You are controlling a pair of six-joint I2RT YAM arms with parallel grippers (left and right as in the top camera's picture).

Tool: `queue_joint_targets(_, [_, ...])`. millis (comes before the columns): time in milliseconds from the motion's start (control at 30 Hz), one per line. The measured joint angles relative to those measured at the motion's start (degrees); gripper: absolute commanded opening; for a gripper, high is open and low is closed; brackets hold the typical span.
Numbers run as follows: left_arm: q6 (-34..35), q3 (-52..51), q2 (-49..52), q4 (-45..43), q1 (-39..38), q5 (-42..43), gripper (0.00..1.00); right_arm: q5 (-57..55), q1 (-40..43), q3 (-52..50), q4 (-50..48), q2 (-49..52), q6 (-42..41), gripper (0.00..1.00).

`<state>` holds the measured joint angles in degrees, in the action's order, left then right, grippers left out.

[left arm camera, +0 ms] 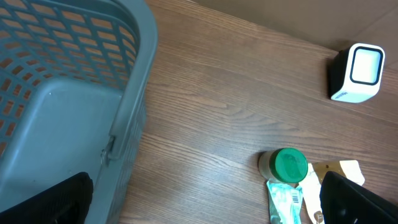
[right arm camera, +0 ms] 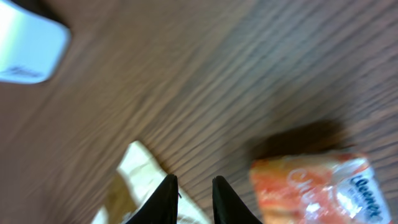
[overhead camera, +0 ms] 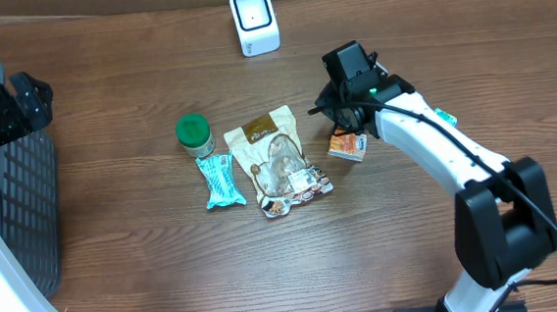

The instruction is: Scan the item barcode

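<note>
The white barcode scanner (overhead camera: 254,20) stands at the table's far edge; it shows as well in the left wrist view (left arm camera: 357,71) and, blurred, at the right wrist view's top left (right arm camera: 28,53). An orange tissue pack (overhead camera: 349,147) lies on the wood. My right gripper (overhead camera: 338,117) hovers just above and left of it. Its fingers (right arm camera: 194,183) are nearly together with wood and an edge of the beige snack bag showing in the narrow gap, and the orange pack (right arm camera: 317,186) lies to their right, apart from them. My left gripper (left arm camera: 205,208) is open wide beside the basket, holding nothing.
A beige snack bag (overhead camera: 274,161), a green-lidded jar (overhead camera: 194,132) and a teal wrapped bar (overhead camera: 219,180) lie mid-table. A grey mesh basket (overhead camera: 22,213) sits at the left edge. A small teal item (overhead camera: 445,117) peeks from behind the right arm.
</note>
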<state>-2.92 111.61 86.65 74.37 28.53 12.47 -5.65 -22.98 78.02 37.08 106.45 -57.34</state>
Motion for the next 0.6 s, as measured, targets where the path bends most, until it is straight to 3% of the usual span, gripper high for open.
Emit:
queue_joint_targets(433, [0.00,0.00,0.00,0.02,0.00,0.00,1.00,-2.25,0.00,-0.74,-0.46,7.89,-1.53,0.17])
queue_joint_targets(600, [0.00,0.00,0.00,0.00,0.00,0.00,1.00,2.32,0.02,-0.85,-2.56,8.81,4.42,0.17])
